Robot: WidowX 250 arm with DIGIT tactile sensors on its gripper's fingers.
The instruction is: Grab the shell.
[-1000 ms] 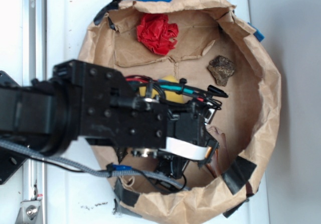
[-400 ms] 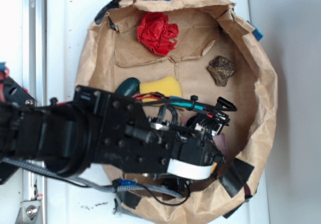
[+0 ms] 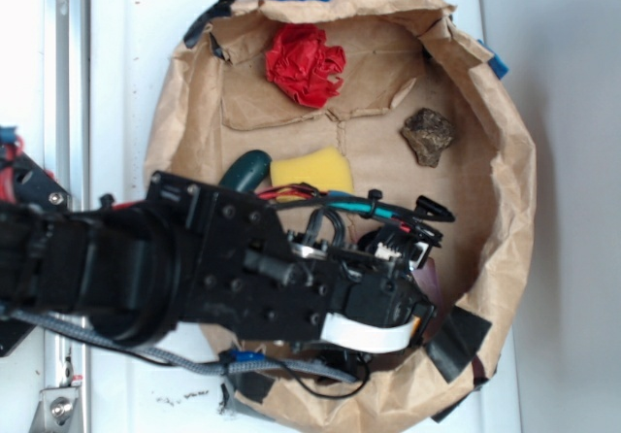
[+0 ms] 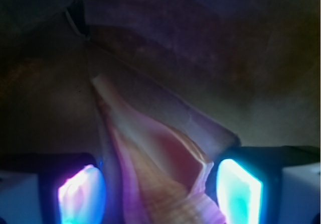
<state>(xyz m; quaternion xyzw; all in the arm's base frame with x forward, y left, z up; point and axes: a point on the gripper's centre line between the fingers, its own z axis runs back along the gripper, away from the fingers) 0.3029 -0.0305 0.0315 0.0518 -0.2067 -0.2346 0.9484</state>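
gripper [image 4: 159, 189]: fingers sitting either side of the shell, contact unclear, grasp cannot be told | shell [image 4: 165, 169]: lying between the pads, tip pointing away | arm [image 3: 194, 268]: reaching over the paper bag [image 3: 505, 190] | sponge [image 3: 310, 169], rock [image 3: 428, 134], red wad [image 3: 305, 62]: lying apart

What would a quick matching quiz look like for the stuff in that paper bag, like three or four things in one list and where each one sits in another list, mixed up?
Things:
1. crumpled red paper
2. rock
3. yellow sponge
4. shell

Places (exterior view unless said):
A. between the two lit finger pads in the wrist view
B. at the top of the paper bag, near the blue tape
C. on the right side, apart from the arm
D. mid-bag, just above the arm, beside a dark green object

Pairs: 1-B, 2-C, 3-D, 4-A
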